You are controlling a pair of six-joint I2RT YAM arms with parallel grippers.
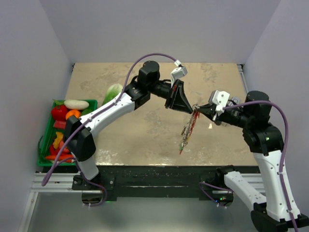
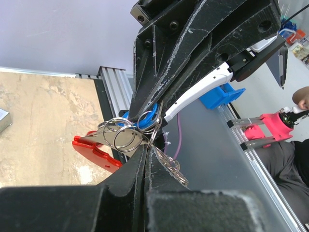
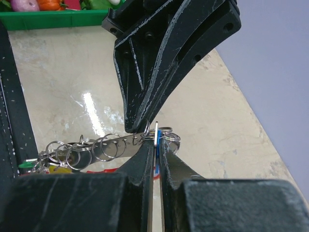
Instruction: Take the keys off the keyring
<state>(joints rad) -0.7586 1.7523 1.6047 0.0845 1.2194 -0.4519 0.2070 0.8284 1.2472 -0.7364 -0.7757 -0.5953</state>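
Observation:
The keyring [image 1: 194, 107] is held in the air between my two grippers above the middle of the table. The keys [image 1: 186, 133], with red, green and yellow bits, hang down from it in a bunch. My left gripper [image 1: 191, 109] is shut on the silvery rings [image 2: 124, 137] at its tips [image 2: 146, 148]; a red fob [image 2: 94, 148] hangs beside them. My right gripper [image 1: 199, 109] comes from the right, shut [image 3: 155, 145] on a flat blue-headed key [image 3: 156, 133]. A perforated metal strip with several rings [image 3: 104, 145] stretches left from it.
A green basket [image 1: 48, 153] of toy vegetables stands at the table's left edge and shows in the right wrist view [image 3: 53, 19]. A green vegetable [image 1: 113, 92] lies behind the left arm. A small grey object [image 2: 3, 121] lies on the table.

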